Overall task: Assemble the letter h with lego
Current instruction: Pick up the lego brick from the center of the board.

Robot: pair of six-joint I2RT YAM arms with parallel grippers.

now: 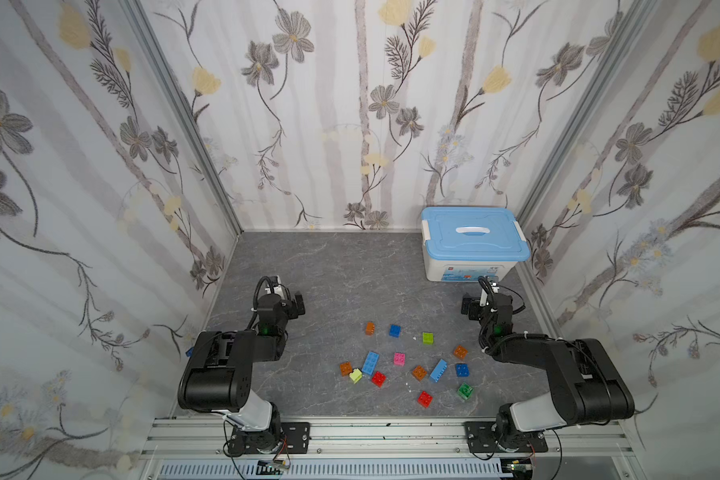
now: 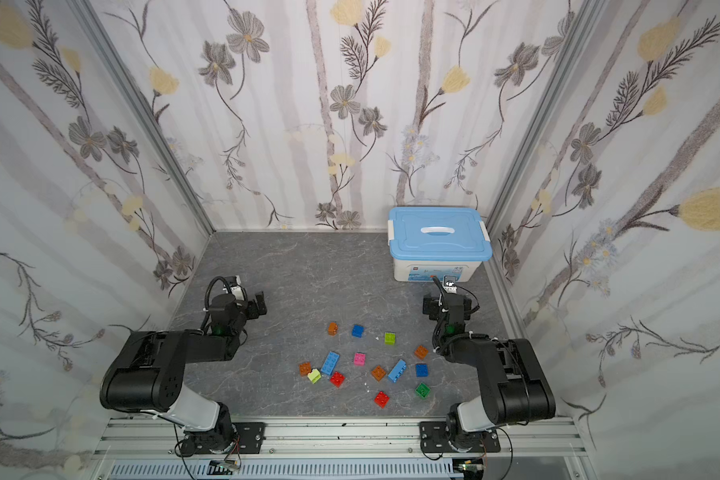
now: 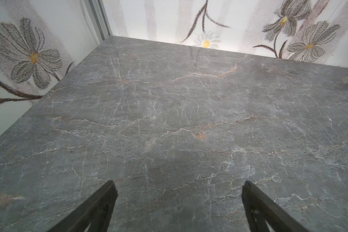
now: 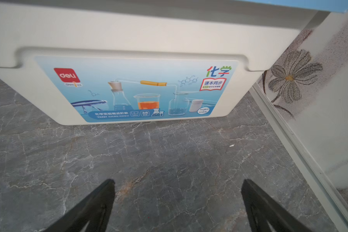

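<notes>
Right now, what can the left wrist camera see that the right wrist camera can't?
Only the left wrist camera shows the metal corner post where two walls meet, and the left pincer. Only the right wrist camera shows the white storage box with its chemistry sticker, and the right pincer. Both show the gray marble table, flowered wallpaper, and a wide-open pincer holding nothing.
</notes>
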